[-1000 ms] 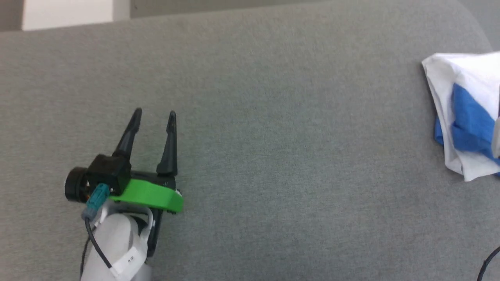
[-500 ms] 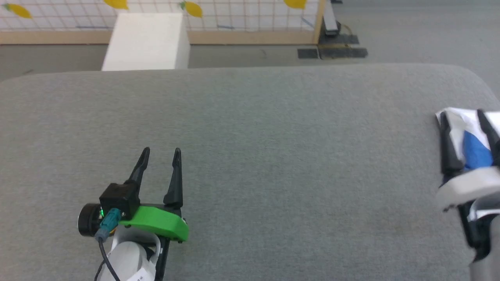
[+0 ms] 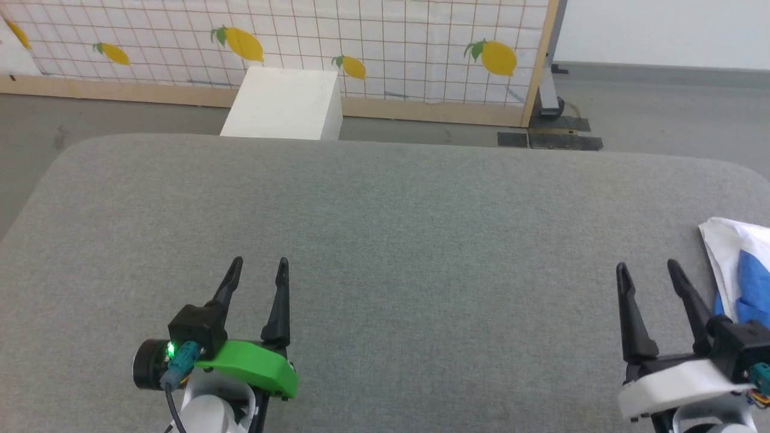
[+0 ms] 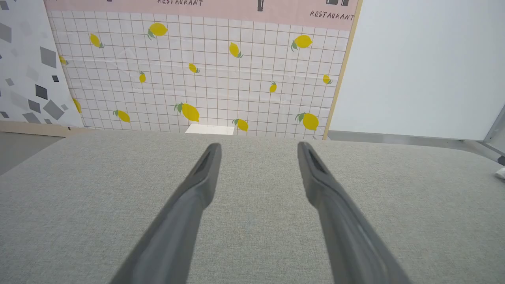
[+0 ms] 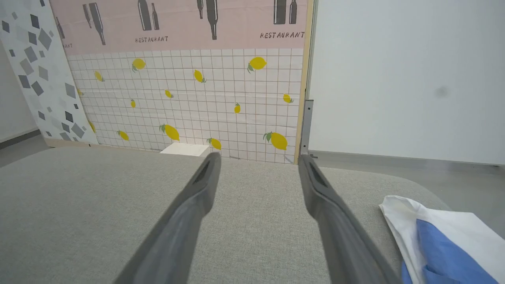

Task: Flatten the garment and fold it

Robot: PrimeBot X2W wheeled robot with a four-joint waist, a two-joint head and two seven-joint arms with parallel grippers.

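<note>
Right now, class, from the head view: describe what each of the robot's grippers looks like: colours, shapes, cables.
The left gripper has two long, tapering black fingers on a bright green mount, a black camera with a lit green light, and a teal plug with a black cable. The right gripper has matching black fingers on a white mount, with a teal connector.

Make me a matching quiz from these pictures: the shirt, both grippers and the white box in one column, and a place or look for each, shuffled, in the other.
Column A
1. shirt
2. left gripper
3. right gripper
4. white box

Column B
a. on the floor in front of the lemon panel
b. green base, fingers apart
c. lying at the right edge of the grey surface
d. white base, fingers apart

Pairs: 1-c, 2-b, 3-d, 4-a
</note>
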